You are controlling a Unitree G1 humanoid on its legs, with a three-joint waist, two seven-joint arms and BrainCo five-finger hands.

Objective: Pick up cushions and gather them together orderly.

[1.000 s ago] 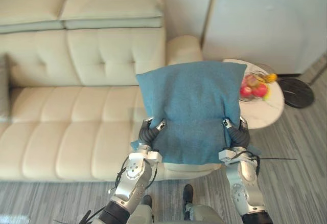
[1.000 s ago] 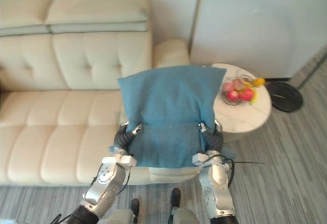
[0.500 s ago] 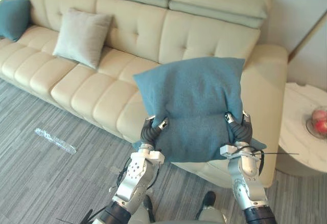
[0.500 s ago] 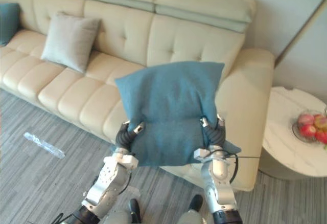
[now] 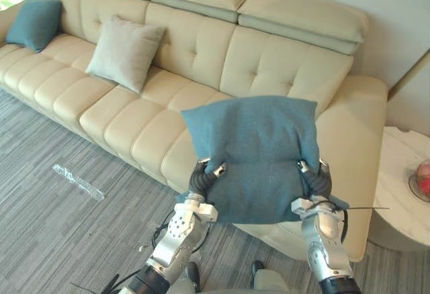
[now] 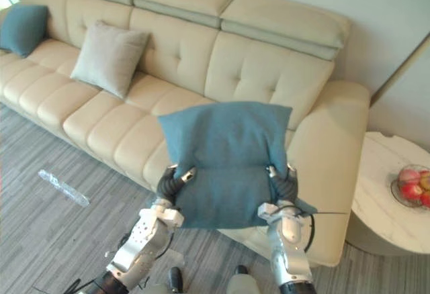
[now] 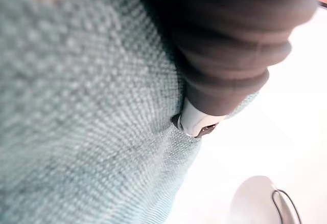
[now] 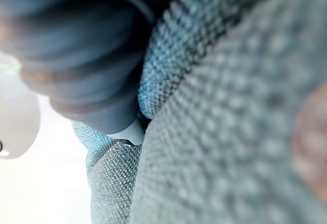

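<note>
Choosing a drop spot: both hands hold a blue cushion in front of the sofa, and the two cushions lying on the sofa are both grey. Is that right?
Not quite. The left hand and right hand do hold the blue cushion before the sofa, but only the nearer cushion is grey; the far cushion is blue, as the left eye view shows.

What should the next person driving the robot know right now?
Hands: left hand and right hand grip the left and right side edges of the held blue cushion, which is lifted near the right end of the sofa.
Other cushions: the pale cushion leans on the sofa back further left. The far blue cushion sits at the left end, apart from it.
Done: one cushion picked up.
Left: carry it to the other two, set it beside them and line all three up tidily.
</note>
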